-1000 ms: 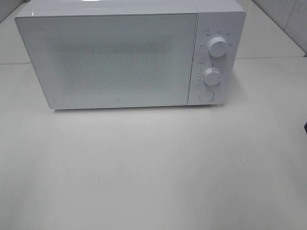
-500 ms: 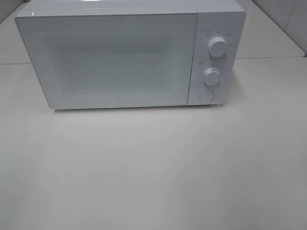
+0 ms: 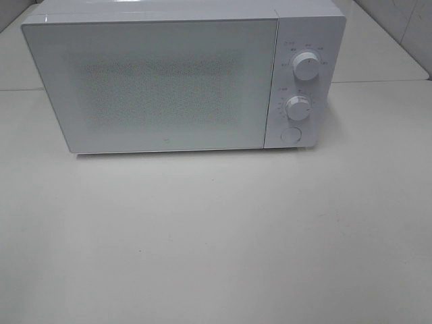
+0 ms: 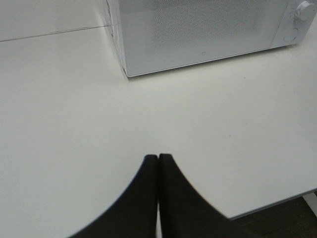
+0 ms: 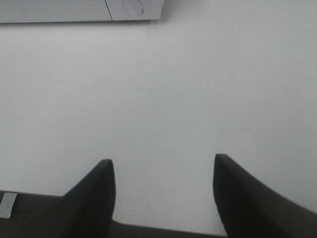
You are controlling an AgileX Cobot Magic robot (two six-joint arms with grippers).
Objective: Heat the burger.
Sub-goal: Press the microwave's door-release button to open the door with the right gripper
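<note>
Unchanged from a second ago — shut microwave (image 3: 182,77) at frame top, burger unseen, probably inside. Left gripper (image 4: 158,163) closed, right gripper (image 5: 163,173) open over the surface (image 3: 216,236).

The inside of the microwave (image 3: 182,81) is hidden behind its speckled door (image 3: 155,84), so whether the burger lies within cannot be told. The markings around the upper dial (image 3: 306,66) and lower dial (image 3: 298,107) are too small to be read. The microwave's top is cut off at the exterior view's edge, its round button (image 5: 132,5) at the right wrist view's.
</note>
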